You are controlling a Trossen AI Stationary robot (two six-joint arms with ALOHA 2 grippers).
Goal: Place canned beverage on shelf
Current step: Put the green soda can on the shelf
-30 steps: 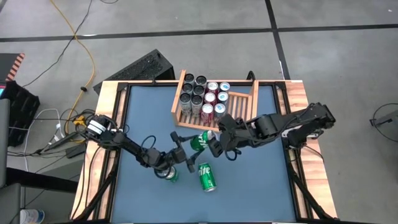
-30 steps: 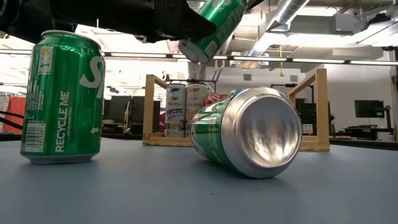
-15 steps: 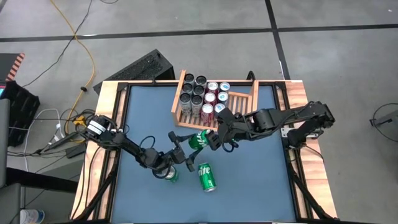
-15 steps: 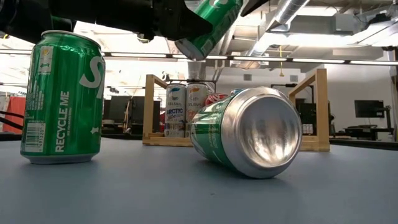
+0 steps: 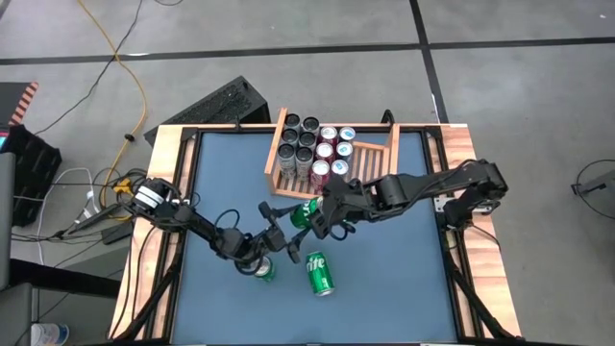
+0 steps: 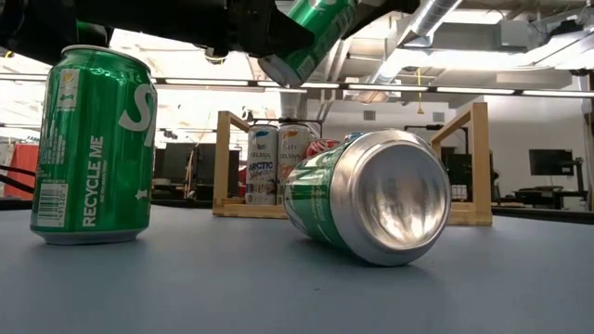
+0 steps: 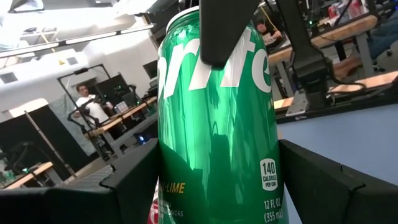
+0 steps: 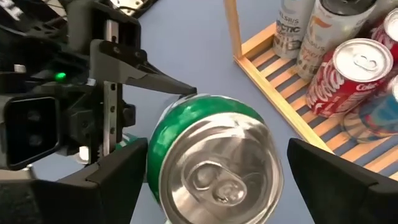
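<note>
Green Sprite can [image 5: 306, 214] held in mid-air at frame centre, both grippers on it, handover just below the shelf [image 5: 382, 154].
Can tilted, long axis running lower-left to upper-right, top end toward the right gripper [image 5: 321, 217], whose fingers are spread around it; left gripper [image 5: 279, 219] pinches its body. Shelf lies up-right of can, right arm nearer. Two more Sprite cans [image 5: 319, 273] on the tabletop [image 5: 404, 279].

Green can [image 5: 305, 213] tilted, raised above table, near wooden shelf [image 5: 370, 160] front.
</note>
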